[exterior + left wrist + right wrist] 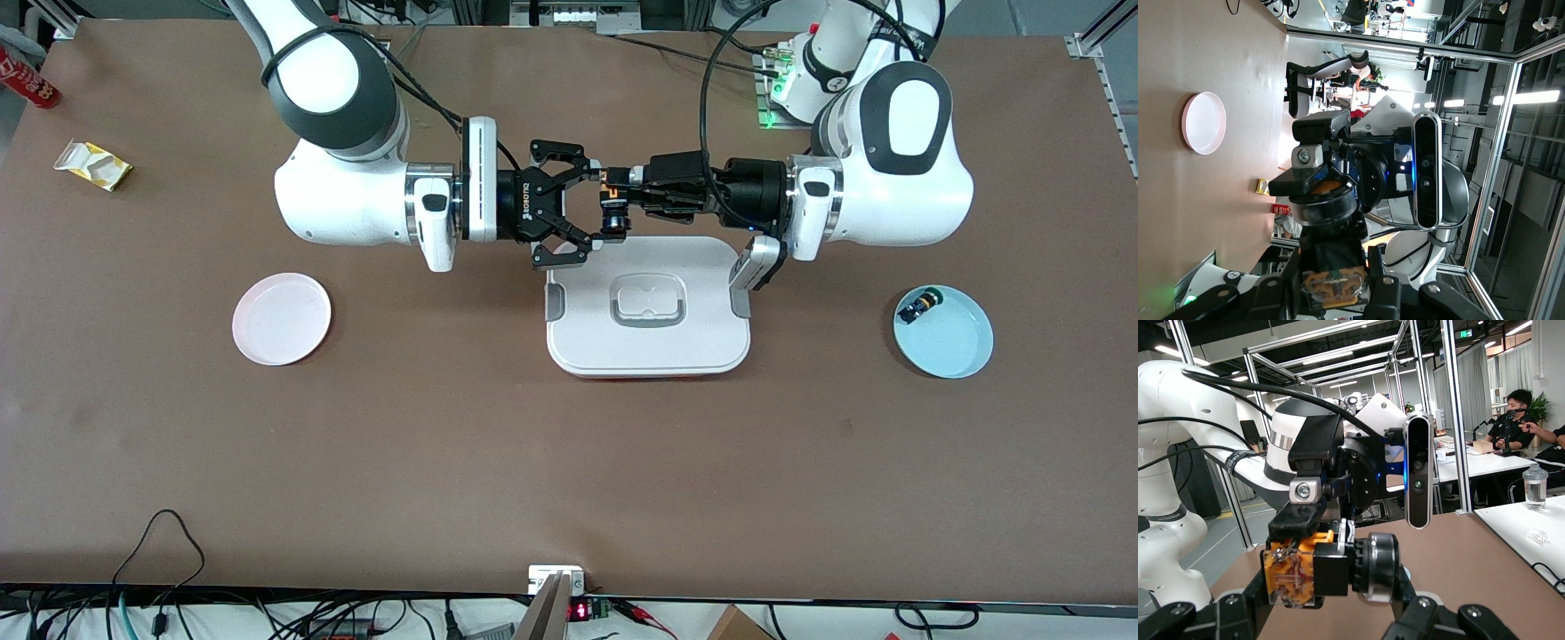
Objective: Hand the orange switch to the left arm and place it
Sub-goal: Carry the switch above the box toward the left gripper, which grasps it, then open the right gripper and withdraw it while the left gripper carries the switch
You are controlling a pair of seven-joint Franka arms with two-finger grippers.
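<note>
The orange switch (pixel 612 209) hangs in the air over the edge of the white box (pixel 649 351) that lies nearest the robots' bases. My left gripper (pixel 613 182) is shut on its orange body, which sits between my fingers in the left wrist view (pixel 1335 287). My right gripper (pixel 589 204) holds the switch too and faces the left one. Its two fingers flank the switch lengthwise, one by the orange end and one by the round cap. In the right wrist view the switch (pixel 1331 567) lies across my right gripper (pixel 1328 608), with a left finger (pixel 1305 497) above it.
A pale blue plate (pixel 956 347) at the left arm's end holds a small black switch (pixel 917 307). A pink plate (pixel 281 318) lies at the right arm's end. A yellow packet (pixel 92 165) and a red can (pixel 27 80) sit near the table corner at the right arm's end.
</note>
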